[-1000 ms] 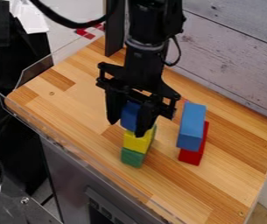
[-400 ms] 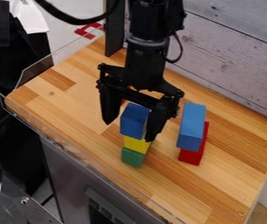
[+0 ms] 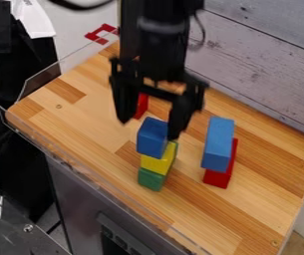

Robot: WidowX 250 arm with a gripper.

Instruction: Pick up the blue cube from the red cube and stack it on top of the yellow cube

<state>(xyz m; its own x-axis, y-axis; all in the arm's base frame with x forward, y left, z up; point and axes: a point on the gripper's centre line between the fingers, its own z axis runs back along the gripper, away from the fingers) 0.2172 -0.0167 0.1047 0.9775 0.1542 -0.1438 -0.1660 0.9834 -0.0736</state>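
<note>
"Over the stack of blocks, what is the gripper [image 3: 149,129] doing in the camera view?"

"It hangs just above and beside the blue cube [image 3: 151,144]. Its jaws are spread wide, with nothing gripped between them."

"Where exactly is that cube?"

"On top of the yellow block [image 3: 158,162], which sits on the green block [image 3: 151,180]. The three make a small tower on the counter [image 3: 61,114]."

"Is either jaw touching the cube?"

"I can't tell. The jaw on the picture's right overlaps its top edge, so it's very near at least. The other one is further off, up and to the left."

"And what else is around?"

"A far red block [image 3: 142,105] shows in the gap between the jaws, behind the tower. Off to the right, a long blue block [image 3: 217,144] lies on a lower red block [image 3: 221,177]."

"How would you handle the arm at this spot?"

"Gently. I'd keep the jaws well apart and the wrist level, and make any lift straight up until the tips are clear of the cube. A sideways swing so close could catch its edge and tip the tower. I'd judge each layer steady only because of how it sits, so no bumps."
</note>
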